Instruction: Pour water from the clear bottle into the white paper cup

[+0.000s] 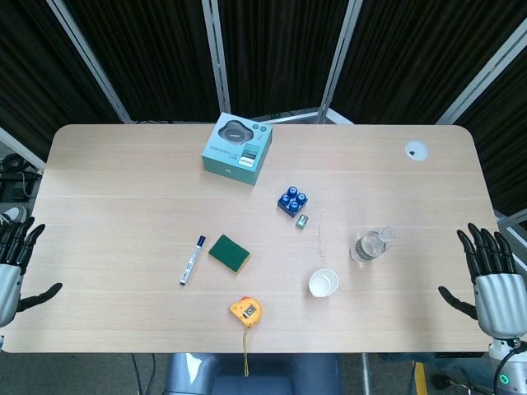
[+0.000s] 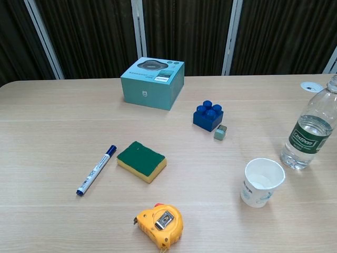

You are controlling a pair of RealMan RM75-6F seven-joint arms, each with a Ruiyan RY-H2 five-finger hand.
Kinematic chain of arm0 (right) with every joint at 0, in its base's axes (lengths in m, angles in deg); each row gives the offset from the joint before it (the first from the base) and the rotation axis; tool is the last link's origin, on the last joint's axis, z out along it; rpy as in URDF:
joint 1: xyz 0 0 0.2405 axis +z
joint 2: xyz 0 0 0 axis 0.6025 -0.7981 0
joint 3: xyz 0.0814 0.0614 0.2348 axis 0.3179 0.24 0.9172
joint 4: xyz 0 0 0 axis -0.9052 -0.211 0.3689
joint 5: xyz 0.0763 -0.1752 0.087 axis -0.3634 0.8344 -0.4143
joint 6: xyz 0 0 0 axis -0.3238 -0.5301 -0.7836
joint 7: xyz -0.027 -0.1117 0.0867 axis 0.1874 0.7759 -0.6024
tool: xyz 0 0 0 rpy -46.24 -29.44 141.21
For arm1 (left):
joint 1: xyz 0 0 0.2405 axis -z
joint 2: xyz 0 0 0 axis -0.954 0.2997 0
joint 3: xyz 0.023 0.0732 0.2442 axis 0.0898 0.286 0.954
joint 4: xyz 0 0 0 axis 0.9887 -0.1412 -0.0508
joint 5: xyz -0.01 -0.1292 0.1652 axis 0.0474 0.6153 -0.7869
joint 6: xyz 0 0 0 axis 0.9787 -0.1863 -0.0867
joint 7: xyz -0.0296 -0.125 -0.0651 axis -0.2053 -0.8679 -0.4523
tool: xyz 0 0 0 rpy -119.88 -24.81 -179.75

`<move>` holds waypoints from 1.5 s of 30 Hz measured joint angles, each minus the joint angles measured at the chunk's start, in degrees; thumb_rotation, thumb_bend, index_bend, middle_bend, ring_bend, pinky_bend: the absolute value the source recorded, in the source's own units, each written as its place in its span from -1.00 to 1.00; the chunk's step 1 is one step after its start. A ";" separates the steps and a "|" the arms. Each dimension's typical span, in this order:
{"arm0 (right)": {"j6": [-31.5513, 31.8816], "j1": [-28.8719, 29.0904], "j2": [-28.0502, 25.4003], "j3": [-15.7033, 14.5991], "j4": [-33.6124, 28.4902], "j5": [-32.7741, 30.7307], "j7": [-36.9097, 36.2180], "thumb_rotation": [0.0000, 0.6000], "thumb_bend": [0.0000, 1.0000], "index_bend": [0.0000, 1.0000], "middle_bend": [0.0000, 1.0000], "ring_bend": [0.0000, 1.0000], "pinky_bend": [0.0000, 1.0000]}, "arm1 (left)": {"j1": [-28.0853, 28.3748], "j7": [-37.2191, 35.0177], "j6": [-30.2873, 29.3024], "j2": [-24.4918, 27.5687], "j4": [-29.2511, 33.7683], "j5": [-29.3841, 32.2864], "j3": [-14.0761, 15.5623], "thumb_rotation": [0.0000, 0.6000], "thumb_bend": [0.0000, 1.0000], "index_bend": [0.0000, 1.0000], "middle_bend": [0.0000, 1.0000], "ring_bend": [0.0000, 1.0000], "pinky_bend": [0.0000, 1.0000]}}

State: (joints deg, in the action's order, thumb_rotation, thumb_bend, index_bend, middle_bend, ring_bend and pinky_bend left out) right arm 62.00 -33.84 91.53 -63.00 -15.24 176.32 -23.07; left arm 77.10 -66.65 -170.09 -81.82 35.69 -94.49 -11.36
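We are seeing clear plastic water bottle [image 1: 372, 245] standing upright, capped, on pale wooden bench [image 1: 123, 206], at 9 o'clock from right hand [image 1: 487, 280], nearer than left hand [image 1: 15, 262]. Both hands hanging empty, fingers spread. White paper cup [image 1: 324, 283] sitting at bottle's 8 o'clock.

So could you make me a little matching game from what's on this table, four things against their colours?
Things:
1. sponge
2. tape measure
3. toy brick
4. paper cup

Colours:
A. white
B. dark blue
C. green on top, yellow underneath
D. yellow-orange

Pairs: 1-C, 2-D, 3-B, 4-A
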 measured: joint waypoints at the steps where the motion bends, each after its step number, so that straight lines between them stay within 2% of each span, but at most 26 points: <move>1: -0.23 -0.01 -0.15 -0.04 -0.26 -0.15 0.26 1.00 -1.00 -1.00 -1.00 -1.00 -1.00 | 0.00 0.24 0.19 0.13 0.21 0.29 -0.04 1.00 -1.00 -1.00 -1.00 -1.00 -1.00; 10: -2.54 0.28 -0.31 -0.27 -0.41 -1.53 -1.30 1.00 -1.00 -1.00 -1.00 -1.00 -1.00 | -0.17 -0.06 0.00 0.28 0.48 0.55 -0.28 1.00 -1.00 -1.00 -1.00 -1.00 -1.00; 13: -5.95 0.86 -1.14 -0.40 -0.81 -3.55 -5.77 1.00 -1.00 -1.00 -1.00 -1.00 -1.00 | -0.17 -0.16 -0.21 0.21 0.46 0.18 -0.30 1.00 -1.00 -1.00 -1.00 -1.00 -1.00; 19: -17.87 3.45 -3.40 -0.81 1.07 -8.06 -22.67 1.00 -1.00 -1.00 -1.00 -1.00 -1.00 | 0.05 -0.20 0.30 0.16 0.65 0.61 -0.50 1.00 -1.00 -1.00 -1.00 -1.00 -1.00; 22: -24.66 5.43 -3.40 -0.72 5.16 -10.15 -32.70 1.00 -1.00 -1.00 -1.00 -1.00 -1.00 | 0.10 0.47 0.54 0.01 0.88 1.01 -0.65 1.00 -1.00 -1.00 -1.00 -1.00 -1.00; 24: -28.86 6.96 -2.44 -0.68 10.05 -10.98 -39.79 1.00 -1.00 -1.00 -1.00 -1.00 -1.00 | 0.11 1.01 0.65 -0.09 1.19 1.18 -0.70 1.00 -1.00 -1.00 -1.00 -1.00 -1.00; 29: -38.10 11.20 2.33 -1.66 25.71 -10.28 -55.78 1.00 -1.00 -1.00 -1.00 -1.00 -1.00 | 0.35 3.07 1.46 -0.73 1.59 1.94 -0.92 1.00 -1.00 -1.00 -1.00 -1.00 -1.00; 32: -41.45 13.94 6.16 -2.80 33.88 -8.27 -62.10 1.00 -1.00 -1.00 -1.00 -1.00 -1.00 | 0.70 4.13 2.52 -1.22 1.54 2.78 -1.09 1.00 -1.00 -1.00 -1.00 -1.00 -1.00; 35: -43.50 16.99 10.26 -3.92 39.22 -5.87 -64.85 1.00 -1.00 -1.00 -1.00 -1.00 -1.00 | 1.12 5.18 3.71 -1.79 1.25 3.78 -1.30 1.00 -1.00 -1.00 -1.00 -1.00 -1.00; 38: -45.00 19.59 13.08 -4.59 41.64 -4.39 -65.38 1.00 -1.00 -1.00 -1.00 -1.00 -1.00 | 1.52 5.96 4.76 -2.30 0.87 4.77 -1.51 1.00 -1.00 -1.00 -1.00 -1.00 -1.00; 45: -47.17 22.96 15.88 -4.96 42.61 -3.55 -67.30 1.00 -1.00 -1.00 -1.00 -1.00 -1.00 | 2.27 7.37 6.68 -3.18 -0.03 7.06 -2.12 1.00 -1.00 -1.00 -1.00 -1.00 -1.00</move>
State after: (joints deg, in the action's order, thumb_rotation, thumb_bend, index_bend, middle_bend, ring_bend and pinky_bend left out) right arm 14.83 -10.89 107.41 -67.96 27.36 172.77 -90.37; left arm 79.37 -59.28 -163.40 -85.00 35.66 -87.43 -13.47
